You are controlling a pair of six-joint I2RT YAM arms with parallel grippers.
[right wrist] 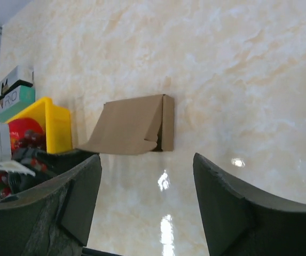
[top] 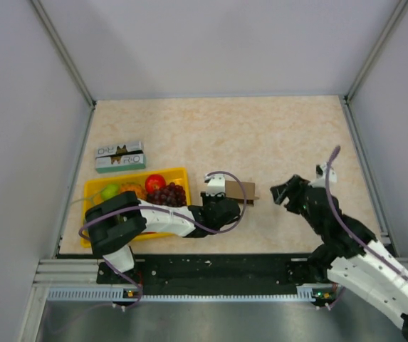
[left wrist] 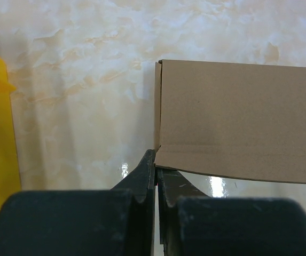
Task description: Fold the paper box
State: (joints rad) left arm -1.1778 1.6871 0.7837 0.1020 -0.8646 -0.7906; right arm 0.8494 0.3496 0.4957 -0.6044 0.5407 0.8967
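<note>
Status from my end: left pincer [left wrist: 155, 160] is clamped right down, tips pressed together at the near corner of the paper box [right wrist: 136, 125]. On the left wrist view the cardboard edge looks nipped between the tips, though the contact is tight and partly hidden. Right pincer [top: 278, 194] is spread wide with nothing in it. Its fingers [right wrist: 225, 202] are clear of the box and point at it from the right

The box sits on the surface [top: 260, 128] towards the front, between the two pincers. It's to the right of the yellow tray [top: 179, 171], near it but apart. It's part folded: a plain brown panel with a crease along its near edge and a narrow wall turned up at one end. On the right wrist view that end wall stands upright and the panel slopes from its top down toward the left pincer

The left arm lies across the front of the tray, reaching right. The tray holds a red tomato [top: 155, 182], dark grapes [top: 169, 194], an orange [top: 132, 190] and a green fruit [top: 110, 190]. A green-and-white carton [top: 120, 157] lies just behind the tray, apart from it. The right arm comes in from the front right corner, wrist bent toward the box
</note>
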